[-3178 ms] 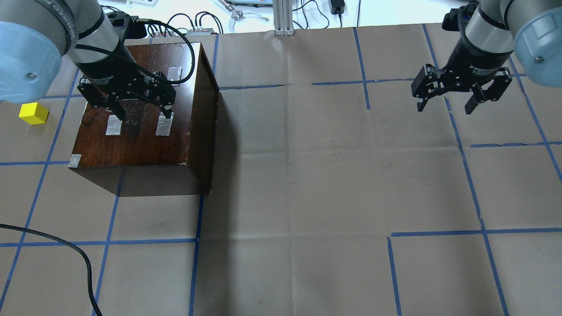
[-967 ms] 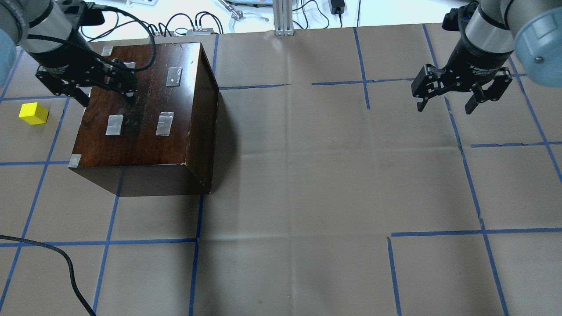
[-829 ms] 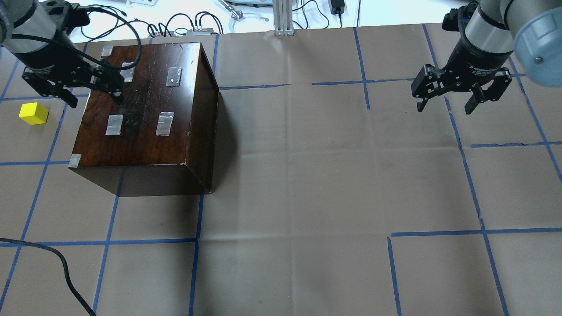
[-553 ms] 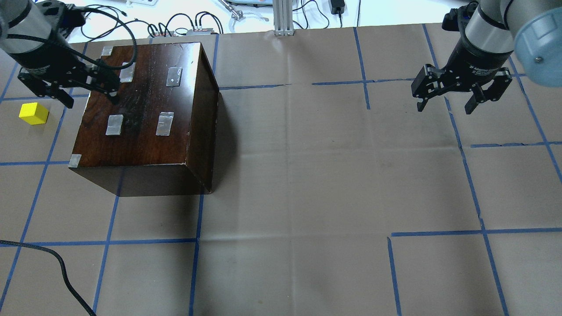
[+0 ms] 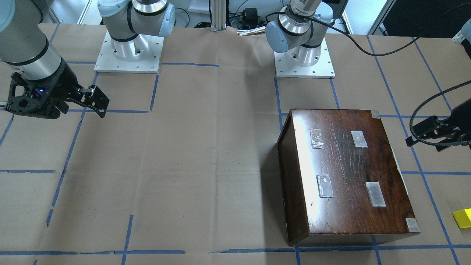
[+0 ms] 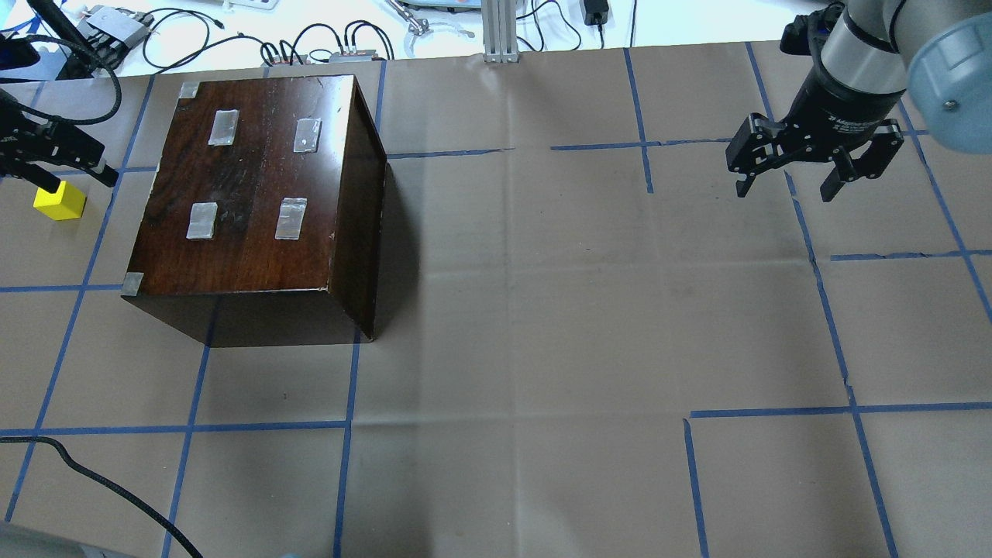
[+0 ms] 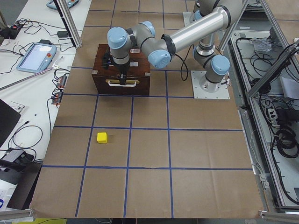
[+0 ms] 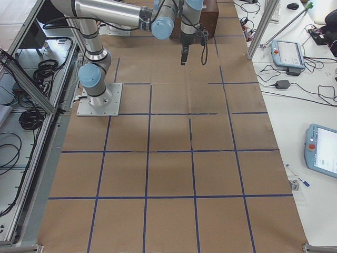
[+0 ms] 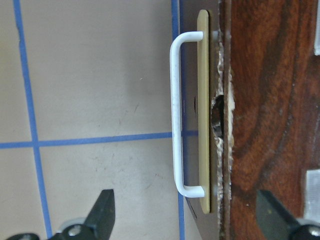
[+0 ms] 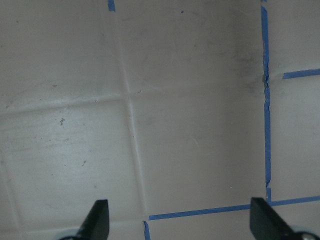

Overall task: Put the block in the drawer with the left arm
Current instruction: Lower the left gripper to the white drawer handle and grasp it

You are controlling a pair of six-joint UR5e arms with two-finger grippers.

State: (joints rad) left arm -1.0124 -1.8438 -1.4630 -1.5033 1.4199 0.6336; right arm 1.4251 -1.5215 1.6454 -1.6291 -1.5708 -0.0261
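The yellow block (image 6: pixel 60 201) lies on the paper left of the dark-brown box (image 6: pixel 248 201); it also shows in the front view (image 5: pixel 463 218). The drawer is shut. Only its dark front (image 9: pixel 192 75), with a white handle (image 9: pixel 175 115) and a brass plate, shows on the box's left side. My left gripper (image 6: pixel 76 177) is open and empty, hovering above that front. In the left wrist view its fingertips (image 9: pixel 102 215) straddle the handle and the box edge. My right gripper (image 6: pixel 814 167) is open and empty, above the paper at far right.
Brown paper with blue tape lines (image 6: pixel 504 310) covers the table. A black cable (image 6: pixel 101 488) trails over the near left corner. Cables and small devices (image 6: pixel 325 39) lie beyond the far edge. The box top carries several silver tape patches (image 6: pixel 291 218).
My left gripper has moved left, off the box top and past its left edge, to above the drawer front near the block. The right arm has not moved.
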